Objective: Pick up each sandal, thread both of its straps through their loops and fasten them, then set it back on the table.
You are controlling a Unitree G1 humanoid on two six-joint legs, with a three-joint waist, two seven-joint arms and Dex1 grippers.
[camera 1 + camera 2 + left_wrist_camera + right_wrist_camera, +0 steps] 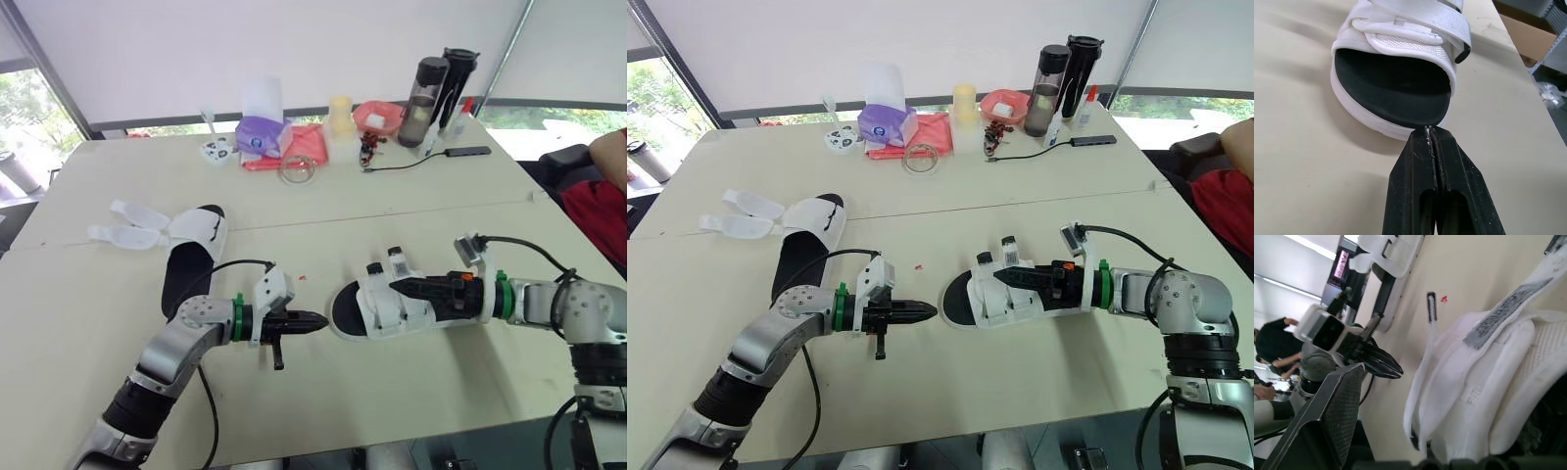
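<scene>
The sandal lies near the tabletop's front edge, long axis along that edge, toe toward the robot's left. We find the left gripper closed, empty, at the toe. The right gripper sits over the straps; it is mostly open, but we cannot tell whether it is moving.

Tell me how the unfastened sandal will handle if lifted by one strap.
Its loose straps are bunched up over the footbed, so they are probably floppy; the unfastened sandal would likely dangle and swing. The thick sole looks stiff, possibly light foam, so gripping its edge should carry it steadier. Flat-bottomed, it should slide rather than tip if pushed.
</scene>
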